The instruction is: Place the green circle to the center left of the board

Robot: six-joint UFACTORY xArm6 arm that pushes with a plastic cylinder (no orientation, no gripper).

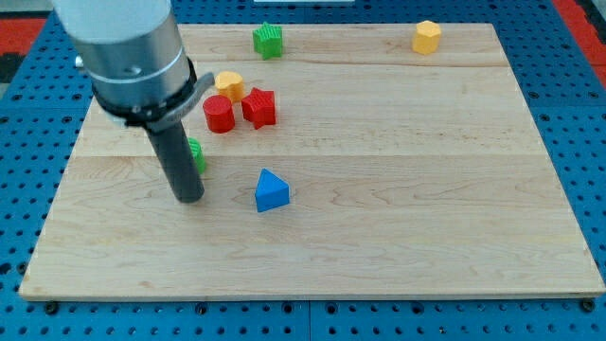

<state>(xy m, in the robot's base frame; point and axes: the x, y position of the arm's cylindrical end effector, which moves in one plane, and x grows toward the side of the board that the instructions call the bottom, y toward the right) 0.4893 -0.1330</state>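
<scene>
Our tip [190,199] rests on the surface [398,227] at left-centre, touching the half-hidden green circle [197,154]. We have no end effector jaws. The circle looks light and rigid; we judge pushing its right flank best.

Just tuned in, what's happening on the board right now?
My tip is down on the wooden board, left of centre, right beside the green circle, which is mostly hidden behind the rod. A red cylinder, red star and yellow block cluster just above. The blue triangle sits to the tip's right.
</scene>
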